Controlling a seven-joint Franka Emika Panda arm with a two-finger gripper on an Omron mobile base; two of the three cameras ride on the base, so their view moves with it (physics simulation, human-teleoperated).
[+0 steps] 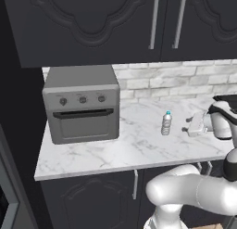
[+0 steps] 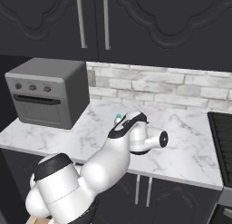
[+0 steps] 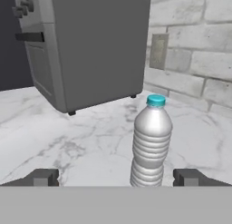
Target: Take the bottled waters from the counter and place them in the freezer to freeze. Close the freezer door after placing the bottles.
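Observation:
One bottled water (image 1: pixel 166 123), clear and ribbed with a teal cap, stands upright on the white marble counter (image 1: pixel 115 151) to the right of the toaster oven. My gripper (image 1: pixel 191 127) hovers just right of it at bottle height, pointing toward it. In the hand view the bottle (image 3: pixel 152 141) stands close ahead, between the two spread fingertips (image 3: pixel 43 177) and nearer the right one, untouched; the gripper (image 3: pixel 117 178) is open. From the right base view just the bottle's cap (image 2: pixel 118 116) peeks over my wrist. The second bottle, the freezer and its door are out of view.
The grey toaster oven (image 1: pixel 82 105) with knobs sits at the counter's left end. A white brick wall (image 1: pixel 176 82) with an outlet (image 3: pixel 158 51) backs the counter, under dark upper cabinets (image 1: pixel 115 24). A black stove (image 2: pixel 222 132) borders the counter on the right.

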